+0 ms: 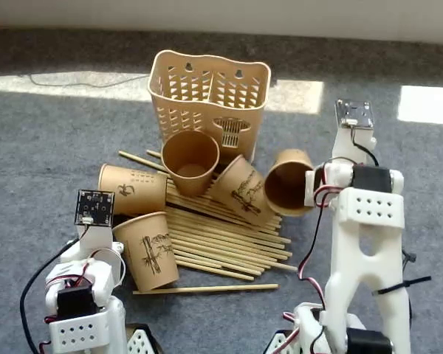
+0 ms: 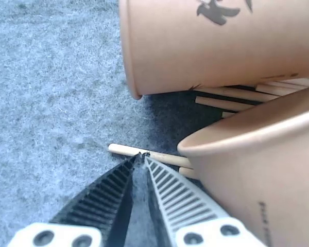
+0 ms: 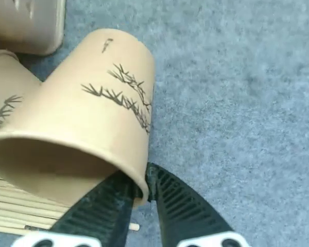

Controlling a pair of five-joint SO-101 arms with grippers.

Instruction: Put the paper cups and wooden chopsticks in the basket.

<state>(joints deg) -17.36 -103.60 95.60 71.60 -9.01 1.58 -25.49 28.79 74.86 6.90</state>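
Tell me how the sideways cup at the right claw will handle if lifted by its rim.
The paper cup looks thin-walled, so its rim may buckle in the right claw. Empty, probably light. Lying sideways, it could roll if released.

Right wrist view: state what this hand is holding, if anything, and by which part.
The right hand holds the tipped-over paper cup by its rim, pinching the wall at the open mouth.

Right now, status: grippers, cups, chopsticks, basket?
Left gripper shut, empty, tips at wooden chopstick. Right gripper shut on rim of tipped brown paper cup. Tan slotted plastic basket upright, unfilled. Nothing blocking.
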